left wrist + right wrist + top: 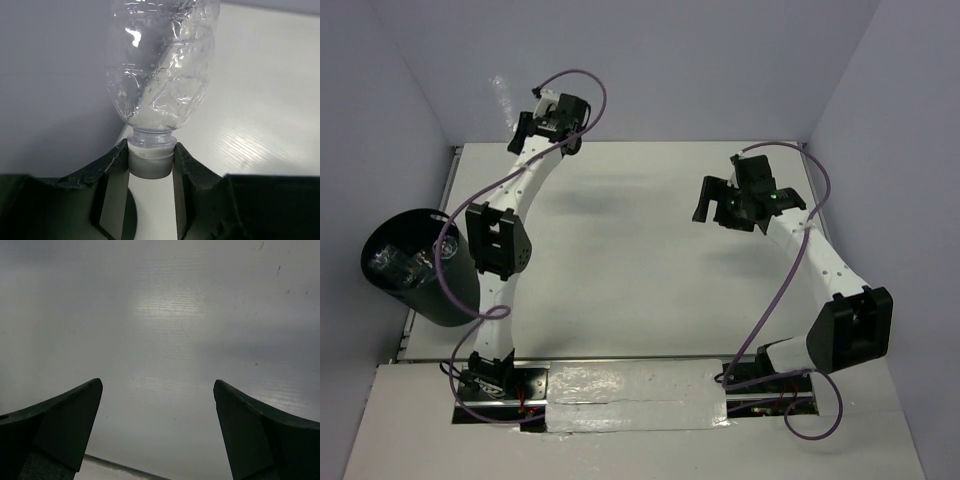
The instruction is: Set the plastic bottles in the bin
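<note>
The left gripper (pixel 150 159) is pinching a clear, crinkled plastic bottle (pixel 162 70) by its white cap (pixel 148 167), out at the far left corner of the table (pixel 620 255). The right gripper (pixel 157 425) hangs over the table with its fingers spread wide, holding nothing. The black bin (pixel 450 295) stands just inside the table's left edge, with other bottles (pixel 400 262) lying inside it.

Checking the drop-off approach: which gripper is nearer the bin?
Left. The left gripper, jaws shut on a bottle, is at the far-left corner of the table, beyond the bin. The right gripper, jaws open, hangs over its right side, farther off.
</note>
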`<action>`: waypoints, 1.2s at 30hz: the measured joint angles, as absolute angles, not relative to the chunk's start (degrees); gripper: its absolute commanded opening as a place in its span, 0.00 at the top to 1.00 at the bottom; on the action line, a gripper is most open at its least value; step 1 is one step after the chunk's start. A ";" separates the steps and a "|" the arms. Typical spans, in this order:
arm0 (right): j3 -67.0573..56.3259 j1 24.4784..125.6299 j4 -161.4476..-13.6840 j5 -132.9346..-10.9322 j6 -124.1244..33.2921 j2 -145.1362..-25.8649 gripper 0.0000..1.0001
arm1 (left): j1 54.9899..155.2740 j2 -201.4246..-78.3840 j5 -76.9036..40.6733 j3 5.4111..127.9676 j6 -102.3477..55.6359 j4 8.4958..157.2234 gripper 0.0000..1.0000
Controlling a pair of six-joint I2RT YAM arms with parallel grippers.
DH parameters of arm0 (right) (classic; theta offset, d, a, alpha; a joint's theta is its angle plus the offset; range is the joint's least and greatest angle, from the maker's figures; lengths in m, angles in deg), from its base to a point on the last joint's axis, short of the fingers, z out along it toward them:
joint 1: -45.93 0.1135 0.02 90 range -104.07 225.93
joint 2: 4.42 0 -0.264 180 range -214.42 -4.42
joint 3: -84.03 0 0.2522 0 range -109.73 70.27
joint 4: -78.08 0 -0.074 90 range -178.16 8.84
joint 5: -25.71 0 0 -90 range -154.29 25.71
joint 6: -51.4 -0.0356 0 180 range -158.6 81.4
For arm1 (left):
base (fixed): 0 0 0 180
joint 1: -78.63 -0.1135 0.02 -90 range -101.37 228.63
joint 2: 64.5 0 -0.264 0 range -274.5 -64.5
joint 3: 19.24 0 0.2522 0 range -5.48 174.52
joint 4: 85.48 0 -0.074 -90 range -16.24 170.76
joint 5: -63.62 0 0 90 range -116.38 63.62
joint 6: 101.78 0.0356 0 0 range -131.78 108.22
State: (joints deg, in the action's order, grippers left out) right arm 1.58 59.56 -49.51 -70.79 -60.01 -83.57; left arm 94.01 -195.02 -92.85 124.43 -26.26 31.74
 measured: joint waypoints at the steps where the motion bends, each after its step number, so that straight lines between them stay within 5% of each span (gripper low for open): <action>1: 1.58 59.64 -49.51 -70.79 -60.01 -83.22 0.00 | 95.36 -192.83 -92.05 124.93 -27.20 30.71 1.00; 8: 1.58 59.99 -49.51 -70.79 -60.03 -79.66 0.00 | 101.96 -175.76 -87.67 122.33 -38.30 19.72 1.00; 20: 2.39 61.04 -49.53 -71.23 -60.16 -75.90 0.00 | 101.33 -140.88 -89.23 88.36 -62.58 4.38 1.00; 36: 2.39 62.37 -49.53 -71.21 -60.14 -75.90 0.00 | 91.98 -131.22 -90.52 68.58 -79.57 3.35 1.00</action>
